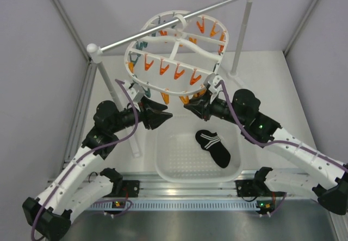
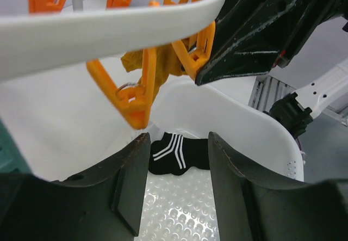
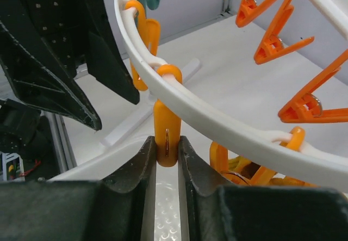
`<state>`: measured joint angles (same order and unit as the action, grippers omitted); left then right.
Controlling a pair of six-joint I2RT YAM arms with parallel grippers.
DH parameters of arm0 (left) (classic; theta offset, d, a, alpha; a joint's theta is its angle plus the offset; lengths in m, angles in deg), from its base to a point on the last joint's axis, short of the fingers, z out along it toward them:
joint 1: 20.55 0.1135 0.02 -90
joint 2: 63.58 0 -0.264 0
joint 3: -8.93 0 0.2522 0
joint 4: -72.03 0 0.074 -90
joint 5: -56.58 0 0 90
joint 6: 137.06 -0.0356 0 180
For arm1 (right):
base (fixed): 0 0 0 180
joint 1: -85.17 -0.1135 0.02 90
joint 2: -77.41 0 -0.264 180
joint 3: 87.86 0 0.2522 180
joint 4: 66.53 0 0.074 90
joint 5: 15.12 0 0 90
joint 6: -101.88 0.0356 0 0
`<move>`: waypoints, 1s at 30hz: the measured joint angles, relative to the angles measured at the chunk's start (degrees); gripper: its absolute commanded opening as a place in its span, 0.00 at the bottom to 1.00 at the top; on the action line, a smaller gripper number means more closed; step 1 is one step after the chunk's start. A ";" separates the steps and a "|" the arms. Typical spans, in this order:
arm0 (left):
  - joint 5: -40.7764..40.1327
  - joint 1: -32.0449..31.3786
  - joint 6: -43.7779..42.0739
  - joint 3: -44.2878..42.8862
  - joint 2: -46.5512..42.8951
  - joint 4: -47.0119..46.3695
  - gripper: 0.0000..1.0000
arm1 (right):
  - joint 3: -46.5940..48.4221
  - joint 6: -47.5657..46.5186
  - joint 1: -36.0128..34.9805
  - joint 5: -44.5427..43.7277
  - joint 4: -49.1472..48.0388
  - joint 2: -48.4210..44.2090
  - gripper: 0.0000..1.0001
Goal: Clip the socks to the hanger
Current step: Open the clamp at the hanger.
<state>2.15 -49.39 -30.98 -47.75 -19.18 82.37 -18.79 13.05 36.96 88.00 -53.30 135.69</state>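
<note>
- The right gripper (image 3: 166, 143) is clenched on an orange clothespin (image 3: 166, 122) that hangs from the near rim of the hanger (image 3: 217, 125); in the right wrist view the two fingers press the peg's lower end from both sides, bottom centre of the frame
- The left gripper (image 2: 178, 142) is released: its fingers stand apart at the bottom of the left wrist view, with nothing between them
- In the top view the two grippers face each other just under the hanger's front edge, left one at centre left, right one at centre right, close together but not touching
- The hanger hangs from the silver rod (image 1: 130, 38) in the upper middle of the top view, with orange and teal pegs dangling from its bars
- A mustard sock (image 2: 133, 61) shows bunched behind orange pegs under the rim, upper centre of the left wrist view; which peg grips it cannot be told
- A black sock (image 1: 213, 148) with thin white stripes lies flat in the white basket (image 1: 182, 162), lower centre of the top view, right of the basket's middle, well below the hanger
- That same sock shows through the gap between the left fingers
</note>
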 measured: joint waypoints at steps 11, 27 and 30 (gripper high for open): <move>-2.56 -4.07 8.28 -0.85 10.19 -11.74 0.52 | 2.25 1.64 0.87 6.23 1.46 0.22 0.03; -8.72 -5.88 20.06 -6.64 10.86 -8.52 0.74 | 2.16 -0.46 1.77 2.16 1.01 -0.20 0.00; -10.86 -6.99 20.94 -6.80 10.29 -5.88 0.76 | 1.92 -1.22 1.29 0.90 1.18 -0.15 0.00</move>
<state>-8.71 -56.39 -10.04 -54.54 -8.88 76.49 -16.87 11.83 38.25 88.90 -52.12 135.54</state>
